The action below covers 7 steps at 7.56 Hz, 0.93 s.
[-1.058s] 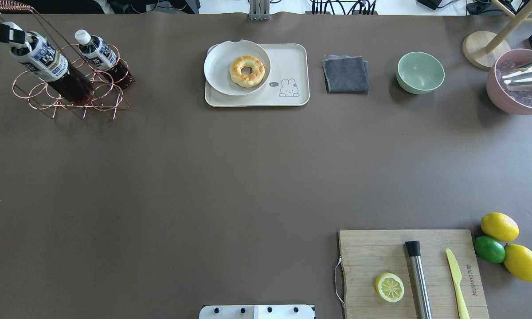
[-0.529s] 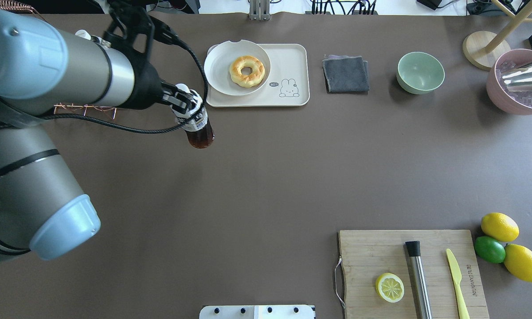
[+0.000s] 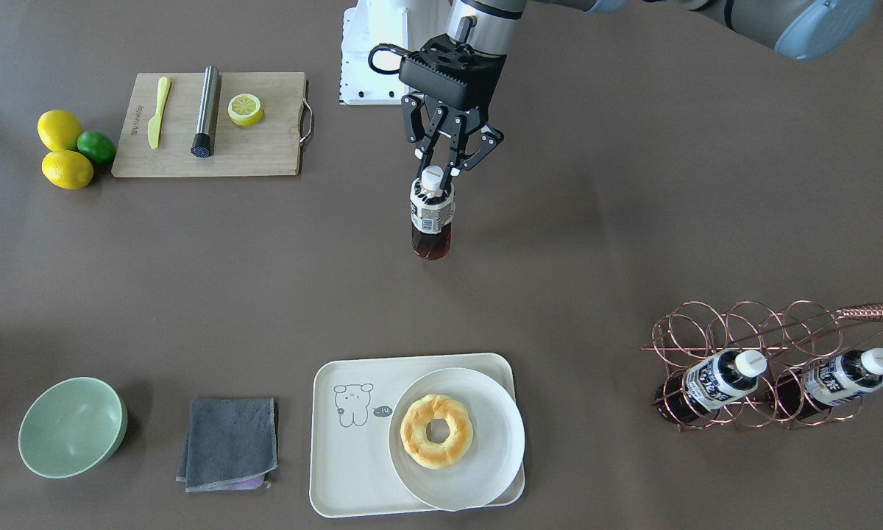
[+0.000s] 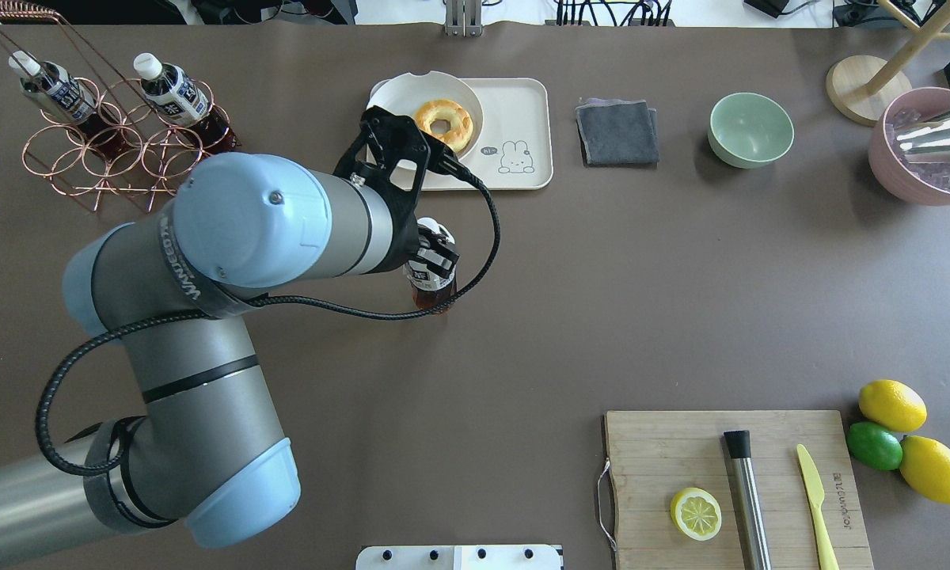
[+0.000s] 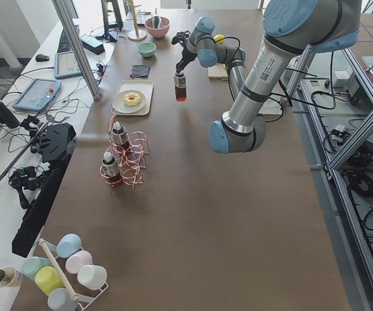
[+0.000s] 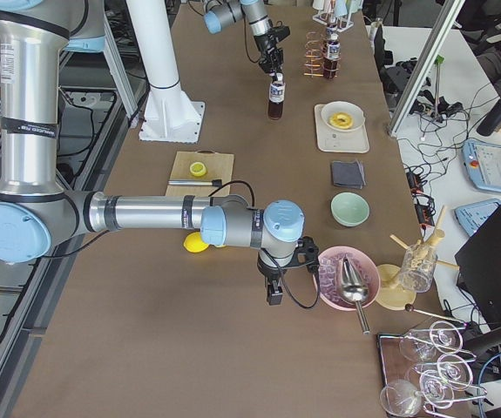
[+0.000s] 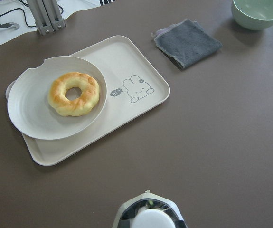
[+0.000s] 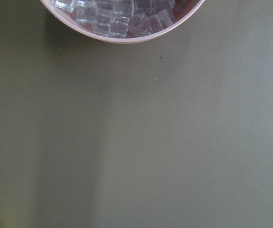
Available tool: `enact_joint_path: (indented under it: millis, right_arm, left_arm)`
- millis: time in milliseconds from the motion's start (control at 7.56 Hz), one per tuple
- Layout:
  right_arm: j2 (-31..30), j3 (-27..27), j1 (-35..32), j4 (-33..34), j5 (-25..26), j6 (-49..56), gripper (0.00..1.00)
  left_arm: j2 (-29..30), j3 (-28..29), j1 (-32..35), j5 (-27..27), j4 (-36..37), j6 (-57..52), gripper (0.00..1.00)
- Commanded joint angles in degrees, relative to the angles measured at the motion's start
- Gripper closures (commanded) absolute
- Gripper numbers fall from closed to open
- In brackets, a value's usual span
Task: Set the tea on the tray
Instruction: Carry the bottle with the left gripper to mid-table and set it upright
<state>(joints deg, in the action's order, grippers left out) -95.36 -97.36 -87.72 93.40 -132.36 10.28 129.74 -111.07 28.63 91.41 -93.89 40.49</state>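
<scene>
Left gripper [image 3: 435,175] clamped on cap end of tea [image 3: 432,221]; bottle upright over bare table [image 3: 596,243], well apart from tray [image 3: 338,464]. Plate [image 3: 497,456] with doughnut [image 3: 436,430] sits on tray beside rabbit drawing. Right gripper [image 6: 274,292] near pink ice bowl [image 4: 891,178]; jaws open.

Small "hi~" speech bubble [image 7: 116,93] beside the rabbit drawing [image 7: 139,89] on the tray [image 7: 127,57]; other lettering illegible.
</scene>
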Motion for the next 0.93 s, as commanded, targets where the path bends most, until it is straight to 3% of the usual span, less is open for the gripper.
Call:
enact_joint_path:
  millis: [0,529,661,794]
  right_arm:
    - [0.00,-0.02,0.00,-0.06,0.00,0.00,0.00]
    - [0.00,-0.02,0.00,-0.06,0.00,0.00,0.00]
    - [0.00,-0.02,0.00,-0.06,0.00,0.00,0.00]
    - [0.00,-0.02,0.00,-0.06,0.00,0.00,0.00]
  left_arm:
    - [2.26,2.69,-3.31,-2.55,-0.32,1.50,1.00]
    - [3.85,4.19,-3.49,-2.64,-0.41,3.36,1.00]
    - [3.68,4.11,-3.49,-2.64,-0.41,3.45,0.56]
    - [3.59,4.02,-3.49,-2.73,-0.41,3.36,0.33]
